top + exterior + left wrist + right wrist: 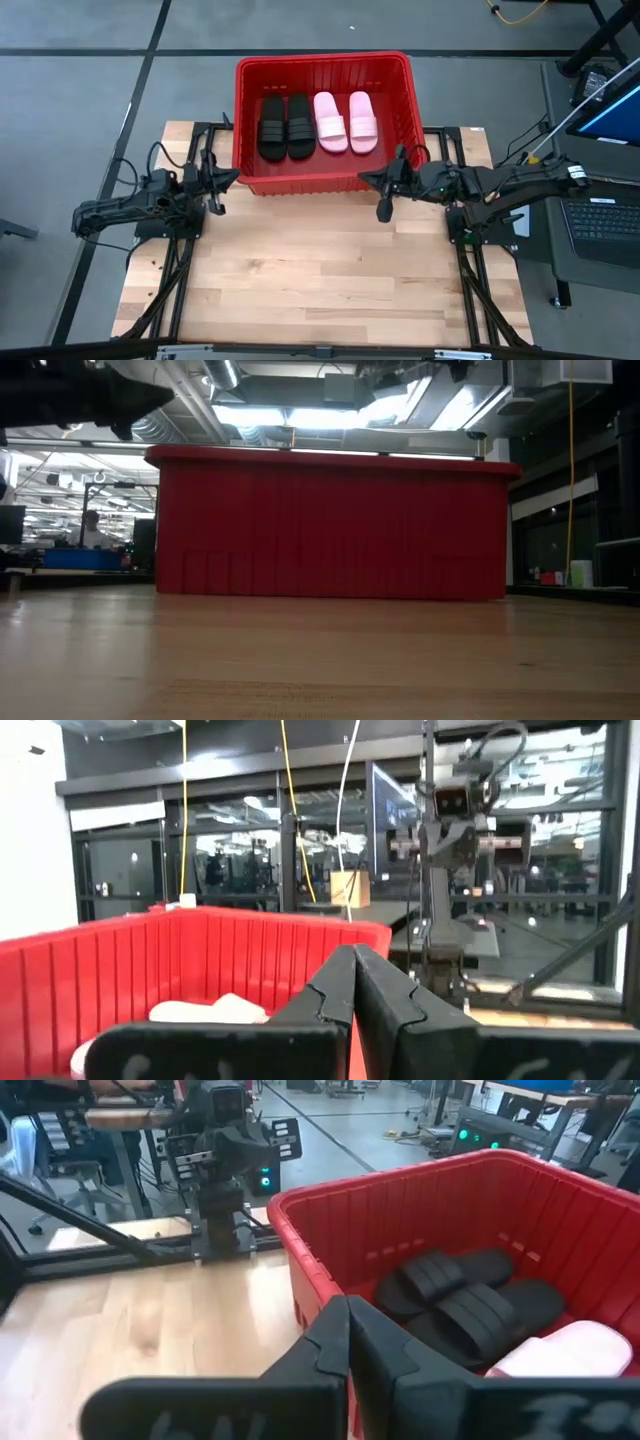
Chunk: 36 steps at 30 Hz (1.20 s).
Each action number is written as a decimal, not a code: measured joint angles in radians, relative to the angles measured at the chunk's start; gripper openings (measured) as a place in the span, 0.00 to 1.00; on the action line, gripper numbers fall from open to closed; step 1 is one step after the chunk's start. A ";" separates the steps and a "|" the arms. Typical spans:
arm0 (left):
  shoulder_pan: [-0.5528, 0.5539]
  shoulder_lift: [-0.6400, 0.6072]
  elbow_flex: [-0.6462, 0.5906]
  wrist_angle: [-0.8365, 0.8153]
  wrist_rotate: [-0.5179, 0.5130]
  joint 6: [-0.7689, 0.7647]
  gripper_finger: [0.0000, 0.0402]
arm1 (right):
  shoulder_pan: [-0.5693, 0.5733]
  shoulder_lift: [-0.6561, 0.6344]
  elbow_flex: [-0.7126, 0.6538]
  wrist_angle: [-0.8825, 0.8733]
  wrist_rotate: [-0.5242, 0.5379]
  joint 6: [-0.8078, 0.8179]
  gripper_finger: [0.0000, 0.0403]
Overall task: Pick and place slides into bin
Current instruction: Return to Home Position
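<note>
Slides: all four lie inside the bin point(322, 61), soles down, side by side in one row. The black pair point(286, 127) takes the left half and the pink pair point(346, 122) the right half. The inner black one and the inner pink one are just beside each other (touching or not, cannot tell). The right wrist view shows the black pair point(470, 1305) on the bin floor with one pink slide point(565, 1350) next to it. The left wrist view catches only a bit of pink slide point(205, 1010) over the red wall point(150, 960).

Bin: red, ribbed walls, rolled rim. It stands at the far edge of the wooden table point(320, 270), centred between the two arms. In the low view its near wall point(330, 525) fills the middle of the picture and hides the slides. Bare tabletop point(320, 660) runs in front of it.

Left gripper point(228, 180): outside the bin, just beside its near left corner, pointing toward the middle. In its own wrist view the gripper point(353, 952) has its two fingers pressed together, nothing between them.

Right gripper point(368, 179): outside the bin, just beside its near right corner, pointing toward the left arm. Its wrist view shows the same (fingers of the gripper point(348, 1302) together, holding nothing).

Surroundings: grey floor point(80, 60) around the table and an open laptop point(605, 215) off to the right.
</note>
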 joint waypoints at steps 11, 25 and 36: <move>0.000 0.000 -0.052 0.016 0.009 -0.042 0.00 | 0.013 0.014 0.000 -0.003 0.000 0.007 0.02; 0.000 0.000 -0.052 -0.034 0.117 -0.047 0.00 | 0.104 0.015 -0.057 0.081 0.004 0.034 0.01; 0.000 0.001 -0.053 -0.093 0.159 -0.053 0.00 | 0.132 -0.033 -0.182 0.273 0.028 0.030 0.03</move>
